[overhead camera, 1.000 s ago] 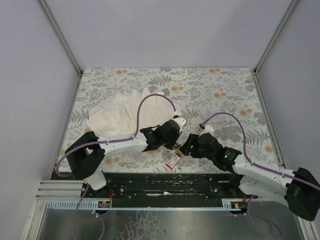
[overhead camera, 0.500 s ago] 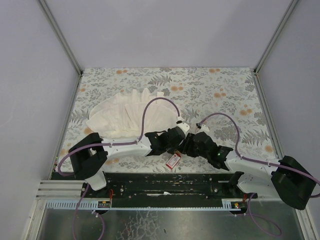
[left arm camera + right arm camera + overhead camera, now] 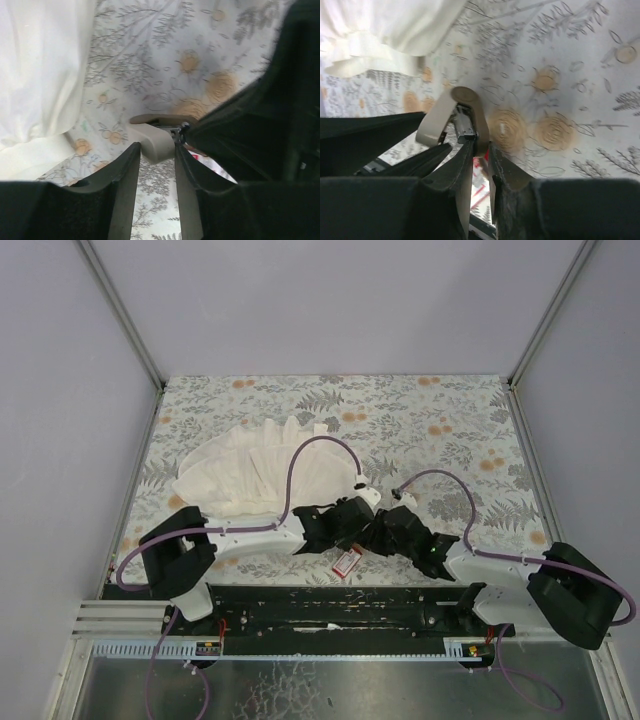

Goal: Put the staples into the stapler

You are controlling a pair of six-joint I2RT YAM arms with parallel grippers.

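a: entry one, stapler (image 3: 155, 142). where, and in what condition?

b: it appears lifted clear of the table (image 3: 450, 410), just beyond the red box (image 3: 347, 561). pale shell with a metal channel showing inside. its two thin arms spread in a narrow v from the hinge.

a: entry two, left gripper (image 3: 157, 155).

b: clamped across the stapler's blunt pale end, one finger on each side. it sits a little nearer the red box than a second ago.

a: entry three, right gripper (image 3: 479, 150). any change?

b: yes, the main one. a second ago it already stood beside the left gripper just beyond the red box, with its fingers spread. its fingers have since drawn together on one thin arm of the stapler.

a: entry four, staples.

b: no strip visible. the red box lies flat where it lay before, nearer than both grippers. whether its tray is slid out, i cannot tell.

a: entry five, white cloth (image 3: 255, 472).

b: well beyond the red box, to its left, untouched.

a: meaning for the task?

b: a judgement only: both claws now share the stapler, probably so that one steadies it while the other spreads the arms to bare the channel. loading itself has not begun.
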